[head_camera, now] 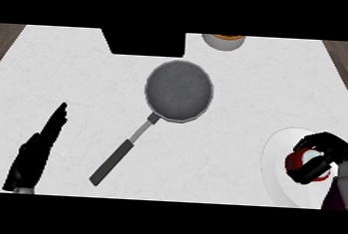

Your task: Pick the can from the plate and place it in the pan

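Note:
A red and white can [304,163] rests on the white plate [278,164] at the lower right. My right hand [323,156] is curled round the can, fingers over its top and thumb below, hiding most of it. The grey pan [178,91] lies empty in the middle of the counter, its dark handle [119,158] pointing to the lower left. At the lower left my left hand [36,154] rests open with straight fingers pointing up, well away from the pan.
A black block [148,42] sits at the counter's far edge. Beside it at the top edge stands a small bowl [224,41] with something orange in it. The white counter [76,74] ends in wooden strips left and right.

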You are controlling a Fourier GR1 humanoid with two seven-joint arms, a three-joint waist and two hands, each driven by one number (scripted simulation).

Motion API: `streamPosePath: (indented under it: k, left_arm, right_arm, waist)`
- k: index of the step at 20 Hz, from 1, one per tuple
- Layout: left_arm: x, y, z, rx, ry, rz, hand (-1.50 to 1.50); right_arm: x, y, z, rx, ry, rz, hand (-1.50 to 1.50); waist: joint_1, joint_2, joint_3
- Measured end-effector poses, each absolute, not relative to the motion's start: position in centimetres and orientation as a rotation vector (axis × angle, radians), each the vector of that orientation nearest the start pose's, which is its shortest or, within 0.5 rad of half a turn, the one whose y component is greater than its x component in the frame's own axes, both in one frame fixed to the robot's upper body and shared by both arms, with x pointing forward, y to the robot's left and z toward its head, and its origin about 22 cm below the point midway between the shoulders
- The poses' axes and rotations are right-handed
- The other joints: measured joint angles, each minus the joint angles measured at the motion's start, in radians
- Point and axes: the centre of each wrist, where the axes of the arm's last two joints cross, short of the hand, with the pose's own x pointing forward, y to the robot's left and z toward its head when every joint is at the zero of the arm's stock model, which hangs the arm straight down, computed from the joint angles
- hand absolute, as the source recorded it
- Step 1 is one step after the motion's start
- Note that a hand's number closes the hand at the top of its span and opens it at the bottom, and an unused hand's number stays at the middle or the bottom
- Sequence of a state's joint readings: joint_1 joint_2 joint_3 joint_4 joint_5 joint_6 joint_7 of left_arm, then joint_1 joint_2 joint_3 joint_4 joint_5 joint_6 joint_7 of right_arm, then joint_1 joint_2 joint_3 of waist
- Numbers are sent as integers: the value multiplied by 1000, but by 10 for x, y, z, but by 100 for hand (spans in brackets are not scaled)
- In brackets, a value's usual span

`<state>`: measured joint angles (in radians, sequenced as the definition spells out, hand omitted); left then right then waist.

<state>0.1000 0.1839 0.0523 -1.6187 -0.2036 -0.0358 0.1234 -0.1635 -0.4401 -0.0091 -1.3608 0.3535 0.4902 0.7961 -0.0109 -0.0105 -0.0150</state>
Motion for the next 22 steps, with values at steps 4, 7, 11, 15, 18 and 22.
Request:
streamPosePath:
  k: [4,7,11,15,18,22]
  left_arm:
    - [215,295,4,355,-1367,-241,0]
    - [215,295,6,354,-1374,-241,0]
    - [218,293,7,349,-1365,-245,0]
    - [218,285,7,339,-1370,-250,0]
    - [219,287,10,338,-1375,-260,0]
    - [220,286,8,337,-1383,-264,0]
  right_arm:
    - [265,-283,36,-758,-515,671,150]
    - [253,-255,46,-921,-594,643,150]
    - [245,-228,76,-1160,-791,645,150]
    - [239,-199,102,-1330,-995,638,150]
    - [244,-174,118,-1388,-1115,623,150]
    - [265,-144,135,-1377,-1216,589,150]
  waist:
    - [-11,-6,-2]
    - [-9,-4,5]
    - [-7,-3,10]
    - [4,1,12]
    - [13,5,13]
    - [20,9,14]
